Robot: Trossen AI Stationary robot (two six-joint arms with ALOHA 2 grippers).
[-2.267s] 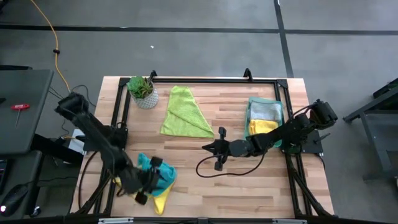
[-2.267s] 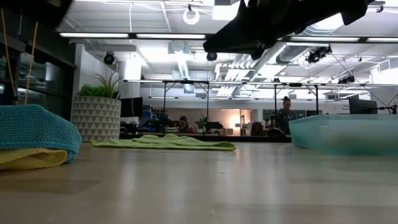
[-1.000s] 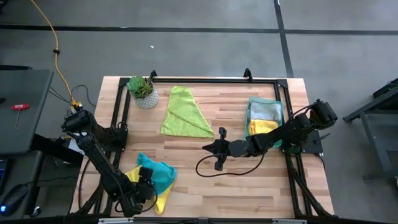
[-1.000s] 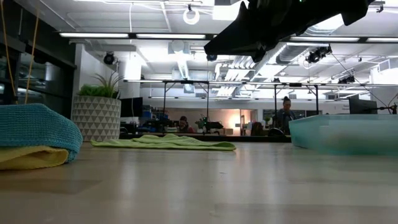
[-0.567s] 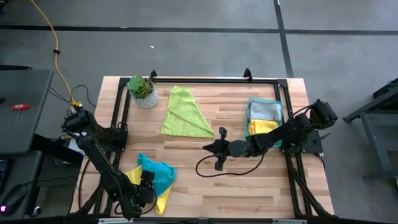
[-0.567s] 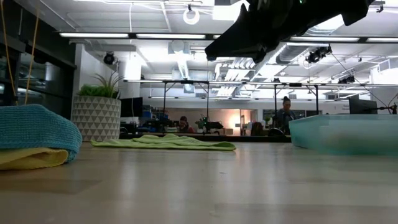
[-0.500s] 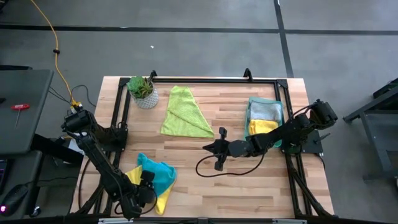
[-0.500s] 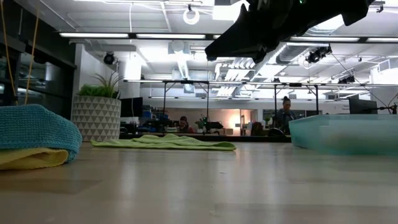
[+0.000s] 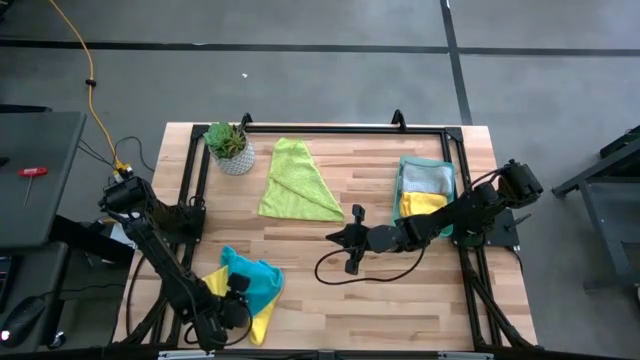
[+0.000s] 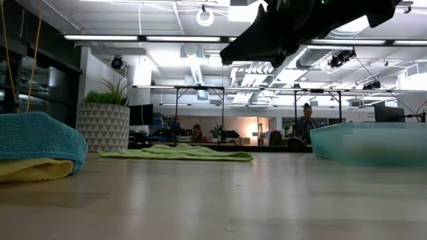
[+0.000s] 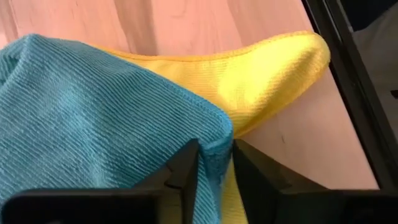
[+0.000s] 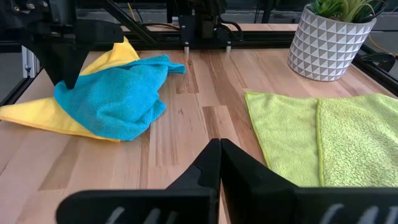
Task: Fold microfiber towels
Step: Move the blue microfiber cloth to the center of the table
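A teal blue towel [image 9: 255,280] lies crumpled on a yellow towel [image 9: 258,322] at the table's near left. My left gripper [image 9: 232,305] stands over their near-left side, closing on the teal towel [image 11: 93,112]. A yellow corner [image 11: 267,68] sticks out from under the teal one onto bare wood. A lime green towel [image 9: 295,180] lies flat at the far middle. My right gripper [image 9: 335,238] hovers shut over the table's middle, touching nothing, its fingers [image 12: 219,152] pointing toward the teal heap [image 12: 118,93]. My left gripper is closing on the teal towel's hemmed edge at a rounded corner [image 11: 217,134] between its two fingers. The fingers slant down onto it from above. One layer or several, I cannot tell. The towel stays slack, resting on the yellow towel and the table.
A translucent green tray [image 9: 452,180] at the far right holds folded grey and yellow cloths. A potted plant [image 9: 228,145] stands at the far left corner. Black frame rails [image 9: 190,190] run along the table's edges. A black cable [image 9: 360,275] loops above the wood beside my right arm.
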